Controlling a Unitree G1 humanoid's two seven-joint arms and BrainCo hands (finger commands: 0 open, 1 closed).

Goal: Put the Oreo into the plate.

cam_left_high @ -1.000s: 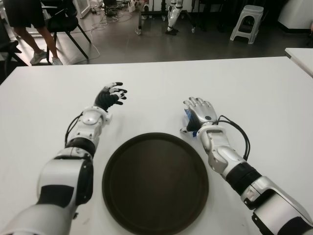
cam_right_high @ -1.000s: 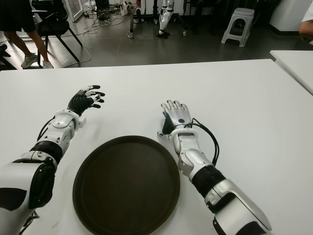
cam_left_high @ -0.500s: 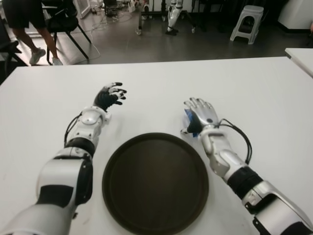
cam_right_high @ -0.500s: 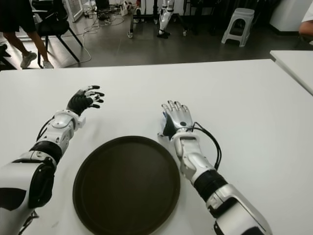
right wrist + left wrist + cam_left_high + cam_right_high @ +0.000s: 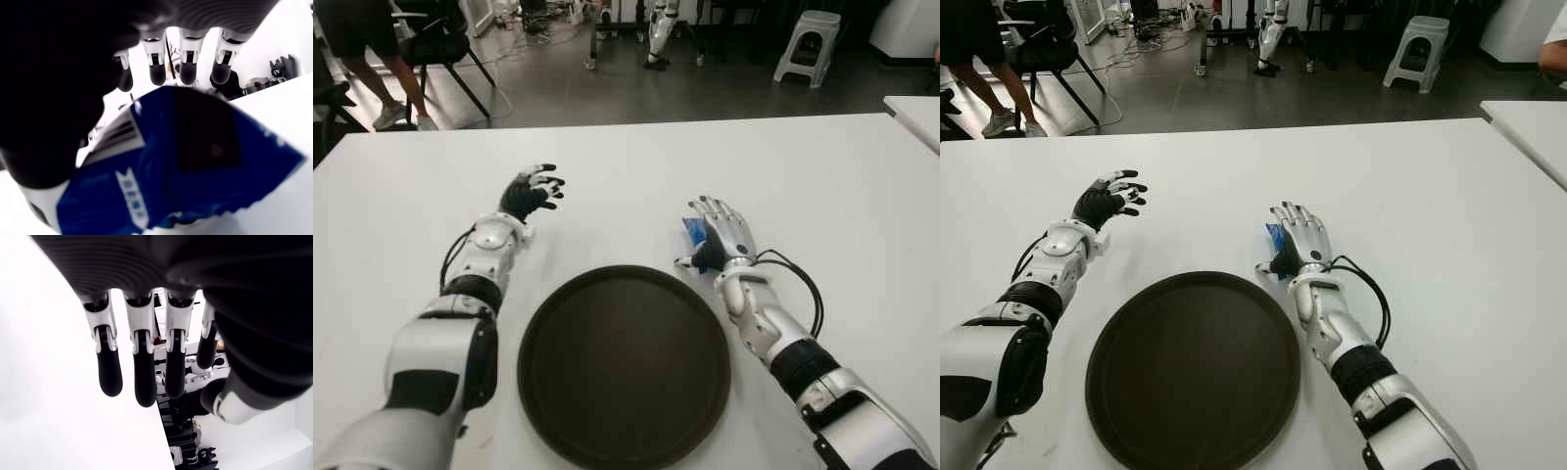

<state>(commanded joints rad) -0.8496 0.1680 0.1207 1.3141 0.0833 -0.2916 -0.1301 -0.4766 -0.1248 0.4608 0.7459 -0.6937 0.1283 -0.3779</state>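
Observation:
The Oreo is a blue packet [image 5: 694, 233] lying on the white table [image 5: 626, 166] just beyond the right rim of the dark round plate [image 5: 624, 362]. My right hand [image 5: 721, 231] hovers over the packet with its fingers [image 5: 188, 64] stretched out straight and not closed around it. The packet [image 5: 186, 171] fills the space under the palm in the right wrist view, and its left edge peeks out beside the hand. My left hand [image 5: 531, 189] shows beyond the plate's left side, fingers [image 5: 144, 369] spread and holding nothing.
A second white table [image 5: 915, 106] stands at the far right. Beyond the table's far edge are a grey stool [image 5: 808, 44], a chair with a person's legs [image 5: 382, 69] at the far left, and robot legs [image 5: 658, 34].
My right hand and forearm have slid slightly to the right, uncovering more of the blue packet on the hand's left side. The left hand has barely moved.

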